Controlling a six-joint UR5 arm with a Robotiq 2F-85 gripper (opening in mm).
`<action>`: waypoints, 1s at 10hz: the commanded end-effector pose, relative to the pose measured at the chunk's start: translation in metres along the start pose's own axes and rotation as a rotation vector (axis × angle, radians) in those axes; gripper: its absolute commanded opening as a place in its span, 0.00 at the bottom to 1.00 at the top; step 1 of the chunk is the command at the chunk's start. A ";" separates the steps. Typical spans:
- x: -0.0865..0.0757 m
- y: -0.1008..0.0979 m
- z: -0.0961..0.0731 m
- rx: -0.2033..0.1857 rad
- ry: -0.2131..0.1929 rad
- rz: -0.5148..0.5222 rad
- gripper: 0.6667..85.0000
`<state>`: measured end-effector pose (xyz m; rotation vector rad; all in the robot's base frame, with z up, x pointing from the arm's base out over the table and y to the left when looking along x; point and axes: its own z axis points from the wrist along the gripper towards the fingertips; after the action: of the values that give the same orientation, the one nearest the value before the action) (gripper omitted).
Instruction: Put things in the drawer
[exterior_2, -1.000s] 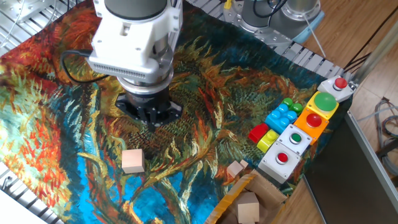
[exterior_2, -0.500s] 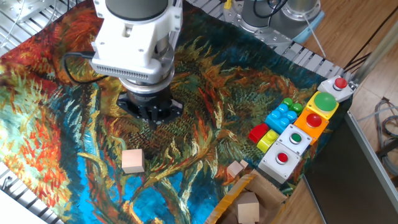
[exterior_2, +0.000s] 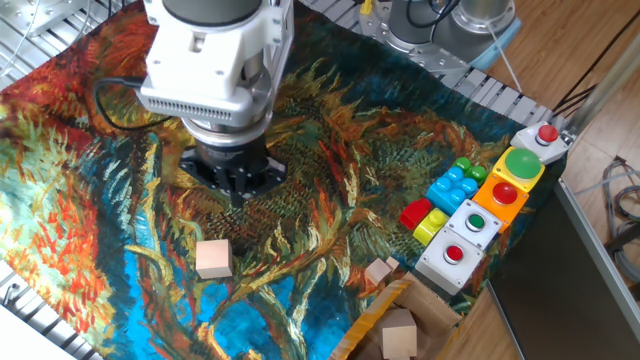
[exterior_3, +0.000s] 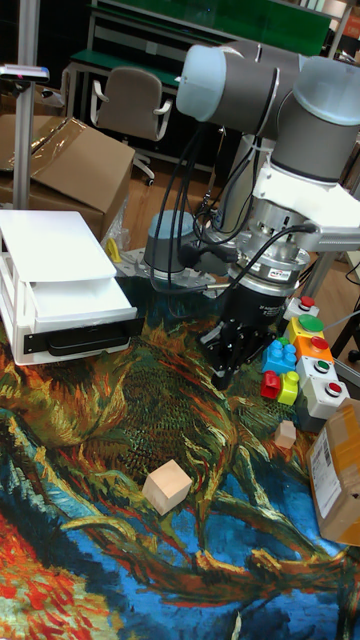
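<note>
A pale-wood cube (exterior_2: 213, 258) (exterior_3: 167, 487) lies on the painted cloth, in front of my gripper (exterior_2: 233, 190) (exterior_3: 226, 368) and well apart from it. The gripper hangs well above the cloth, its black fingers pointing down; they are closed with nothing between them. A smaller wood cube (exterior_2: 378, 271) (exterior_3: 286, 433) rests near the cardboard box. The drawer (exterior_3: 85, 340) shows as a dark front with a handle at the base of the white cabinet (exterior_3: 55, 260), left of the gripper, and appears only in the tall fixed view.
Coloured plastic bricks (exterior_2: 445, 195) (exterior_3: 278, 372) and a row of button boxes (exterior_2: 490, 205) (exterior_3: 315, 362) line the right side. An open cardboard box (exterior_2: 400, 320) at the front right corner holds another wood cube (exterior_2: 398, 335).
The gripper has drifted slightly to the left over the cloth. Both cubes lie where they were.
</note>
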<state>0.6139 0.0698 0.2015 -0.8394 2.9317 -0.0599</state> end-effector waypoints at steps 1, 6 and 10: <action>-0.004 -0.005 -0.003 0.005 -0.024 -0.036 0.01; -0.035 -0.018 -0.001 0.053 -0.120 -0.094 0.14; -0.046 -0.008 0.038 -0.061 -0.083 -0.126 0.58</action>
<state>0.6537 0.0796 0.1857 -0.9706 2.8137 -0.0246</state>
